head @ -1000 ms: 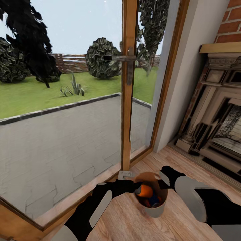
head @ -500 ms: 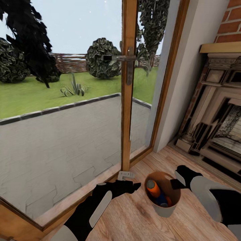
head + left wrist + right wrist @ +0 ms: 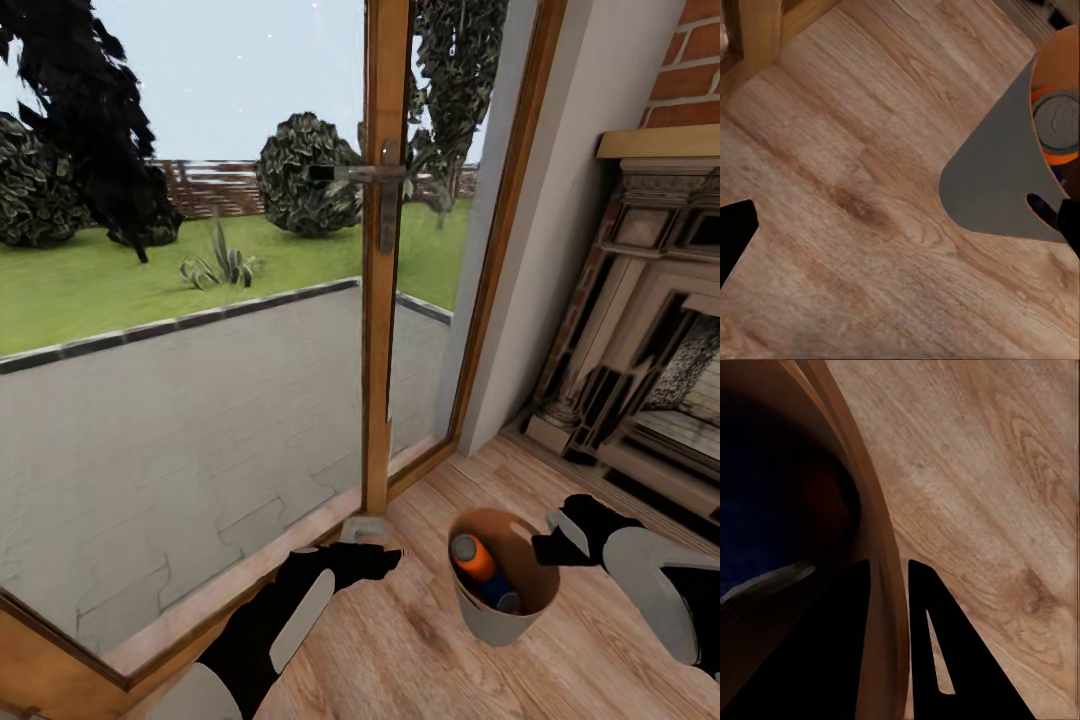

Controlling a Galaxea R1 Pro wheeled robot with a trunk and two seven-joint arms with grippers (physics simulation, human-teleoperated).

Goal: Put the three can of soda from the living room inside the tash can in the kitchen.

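Two soda cans show inside the trash can [image 3: 497,612], which stands on the plank floor [image 3: 400,660] of the living room, just in front of the wood-framed glass door [image 3: 385,250] and well to the left of the stone fireplace [image 3: 650,380]. The orange can [image 3: 472,557] leans with its grey top up toward the bin's far-left rim, and a dark blue can [image 3: 498,592] lies lower beside it. Whether a third can lies under them cannot be told.

The bin is grey outside and orange-brown within. In the head view the right gripper [image 3: 548,549] sits at the bin's right rim; the right wrist view shows its two dark fingers [image 3: 945,660] straddling the bin wall [image 3: 881,585], one inside and one outside, with the wall between them, so the gripper is clamped on the trash can's rim. In that view the bin's interior is dark, with a bluish shape and a pale curved edge inside.

The left gripper [image 3: 375,553] hangs low over the floor to the left of the bin, apart from it and close to the foot of the door frame. The left wrist view shows its fingers [image 3: 735,232] spread wide at the two edges of the picture with bare planks between them, holding nothing; the bin's grey side [image 3: 997,187] and the orange can's grey lid [image 3: 1061,124] appear toward one corner.

Through the glass lie a paved terrace, a lawn, round shrubs and a slatted fence. Red brick wall [image 3: 690,70] rises above the fireplace mantel.
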